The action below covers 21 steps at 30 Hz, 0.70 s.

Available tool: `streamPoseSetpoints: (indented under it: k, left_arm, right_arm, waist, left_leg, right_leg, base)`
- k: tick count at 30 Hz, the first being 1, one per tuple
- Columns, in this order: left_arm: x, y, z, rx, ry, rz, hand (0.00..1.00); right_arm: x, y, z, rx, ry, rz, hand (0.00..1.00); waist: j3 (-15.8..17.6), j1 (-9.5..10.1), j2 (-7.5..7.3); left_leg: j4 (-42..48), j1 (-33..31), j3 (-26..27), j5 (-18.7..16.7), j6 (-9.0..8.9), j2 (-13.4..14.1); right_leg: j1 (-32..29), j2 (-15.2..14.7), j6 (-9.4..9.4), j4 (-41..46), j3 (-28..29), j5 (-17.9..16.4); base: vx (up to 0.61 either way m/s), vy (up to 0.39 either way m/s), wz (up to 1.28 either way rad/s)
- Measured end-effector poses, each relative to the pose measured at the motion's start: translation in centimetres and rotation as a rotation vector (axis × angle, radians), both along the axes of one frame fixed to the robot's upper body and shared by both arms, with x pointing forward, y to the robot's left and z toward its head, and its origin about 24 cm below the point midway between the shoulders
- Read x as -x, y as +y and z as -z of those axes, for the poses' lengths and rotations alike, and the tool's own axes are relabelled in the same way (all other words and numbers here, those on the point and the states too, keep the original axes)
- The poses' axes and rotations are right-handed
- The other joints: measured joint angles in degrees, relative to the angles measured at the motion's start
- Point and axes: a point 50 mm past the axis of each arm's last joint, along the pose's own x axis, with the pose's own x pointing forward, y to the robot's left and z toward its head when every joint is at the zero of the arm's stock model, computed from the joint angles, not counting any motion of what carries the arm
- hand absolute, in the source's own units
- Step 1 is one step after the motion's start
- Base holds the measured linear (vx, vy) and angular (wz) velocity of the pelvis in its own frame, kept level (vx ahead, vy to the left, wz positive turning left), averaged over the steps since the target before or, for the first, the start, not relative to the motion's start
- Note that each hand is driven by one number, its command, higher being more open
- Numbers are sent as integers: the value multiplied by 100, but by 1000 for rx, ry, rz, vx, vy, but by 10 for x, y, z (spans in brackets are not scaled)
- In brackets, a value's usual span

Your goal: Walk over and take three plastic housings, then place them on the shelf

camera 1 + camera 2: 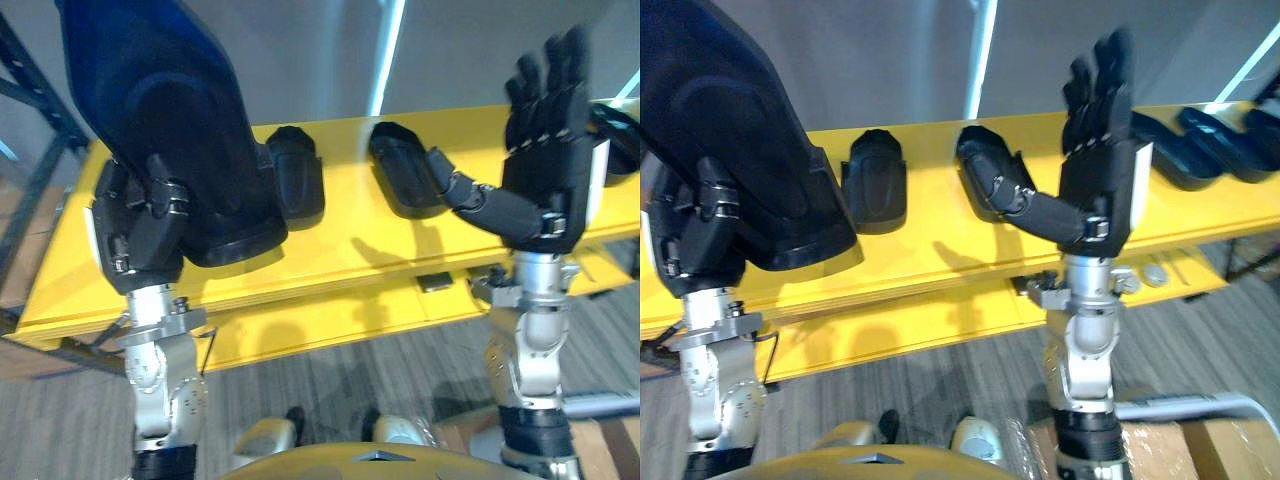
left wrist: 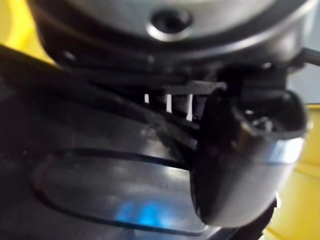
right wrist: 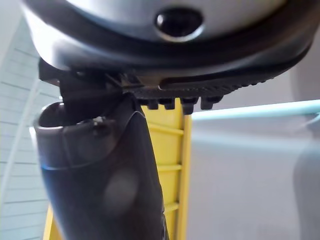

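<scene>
Black plastic housing (image 1: 170,110) was held raised in the left robot hand (image 1: 140,235), whose thumb was clamped against its shell. The right robot hand (image 1: 548,150) stood empty beside it, fingers straight and spread upward. Beyond both, the yellow shelf (image 1: 330,270) carried a second housing (image 1: 297,175) and a third housing (image 1: 403,165), set apart, with further housings (image 1: 1200,145) at its right end.

At least five black housings (image 1: 730,150) (image 1: 875,180) (image 1: 978,160) (image 1: 1170,155) (image 1: 1235,145); one yellow table (image 1: 940,250).
</scene>
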Motion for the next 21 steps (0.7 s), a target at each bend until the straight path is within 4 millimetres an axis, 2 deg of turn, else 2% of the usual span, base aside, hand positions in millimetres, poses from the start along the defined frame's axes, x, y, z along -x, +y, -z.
streamPoseSetpoints:
  k: [2, 4, 6, 12, 13, 14, 15, 16, 17, 18, 19, 20, 21]
  left_arm:
    - [-1, -7, 1, 11, -3, 32, 0]
    - [-1, -11, -2, 7, -19, 56, 0]
    - [-1, -14, -2, -2, -22, 74, 0]
    - [11, -14, 8, 9, 45, 63, 0]
    - [11, -15, 7, 7, 43, 67, 0]
    - [10, -16, 7, 10, 40, 72, 0]
    - [10, -19, 7, 10, 39, 83, 0]
    - [11, -20, 8, 12, 48, 85, 0]
    - [11, -21, 9, 10, 51, 86, 0]
    - [11, -22, 9, -9, 53, 84, 0]
    - [11, -23, 9, -22, 56, 83, 0]
    - [13, -23, 10, -25, 62, 83, 0]
    - [15, -24, 12, -46, 72, 81, 0]
  right_arm:
    - [-1, -5, 4, -3, 44, 23, 100]
    - [0, -5, 12, -1, 103, 17, 100]
    - [1, -4, 26, -29, 186, -12, 100]
    - [7, -5, 49, -150, 309, -59, 100]
    - [9, -6, 52, -157, 324, -54, 100]
    - [9, -6, 53, -161, 326, -57, 100]
    - [9, -8, 53, -173, 324, -47, 100]
    - [9, -8, 54, -185, 323, -53, 100]
    - [9, -9, 54, -196, 320, -63, 100]
    - [9, -10, 55, -197, 317, -74, 100]
    - [8, -12, 56, -183, 315, -71, 100]
    - [8, -13, 57, -185, 317, -75, 100]
    - [9, -16, 59, -191, 322, -68, 100]
  waist:
    - [-15, 85, 106]
    - [-31, 97, 141]
    - [-39, 91, 126]
    - [-41, 29, 118]
    - [2, -60, 1]
    - [77, -109, -51]
    - [124, -121, -56]
    - [147, -122, -88]
    - [150, -122, -73]
    - [155, -106, -6]
    - [146, -85, 98]
    - [112, -93, 187]
    - [30, -147, 379]
  left_leg:
    - [-266, 185, 320, 166, -44, 113]
    - [-551, 327, 297, 280, -30, 62]
    - [-691, 426, 323, 307, -25, 29]
    - [-773, 441, 296, 367, -62, -33]
    - [-471, 197, 138, 302, -375, -136]
    - [-137, 23, 181, 142, -209, -68]
    - [458, -242, 237, 13, -211, 248]
    - [835, -423, 202, 15, -376, 671]
    - [934, -442, 132, 51, -448, 860]
    - [995, -389, -48, 107, -543, 1112]
    - [996, -237, -208, 123, -633, 1228]
    - [963, -158, -180, 108, -686, 1261]
    - [817, 48, -46, 23, -800, 1270]
  right_leg:
    - [174, 27, -3, -104, -99, -2]
    - [241, 16, -4, -182, -130, -3]
    - [309, 5, -3, -280, -121, -3]
    - [360, -45, 1, -441, -63, -11]
    - [368, -245, 48, -430, -195, -64]
    - [355, -321, 48, -342, -295, -63]
    - [307, -484, 59, -165, -352, -98]
    - [252, -601, 69, -24, -350, -104]
    - [237, -672, 101, 55, -345, -123]
    - [204, -818, 263, 229, -294, -188]
    - [96, -1005, 515, 411, -168, -272]
    - [35, -1083, 606, 460, -115, -295]
    - [16, -1205, 776, 441, -20, -233]
  base:
    - [147, -101, 45]
    - [119, -45, 16]
    - [95, 1, -4]
    - [15, 20, 2]
    - [-63, 52, 56]
    - [-107, 81, 64]
    - [-114, 80, 41]
    - [-109, 114, 24]
    - [-79, 208, 1]
    - [-67, 328, -18]
    - [-121, 506, -24]
    - [-138, 637, -22]
    - [-126, 610, -7]
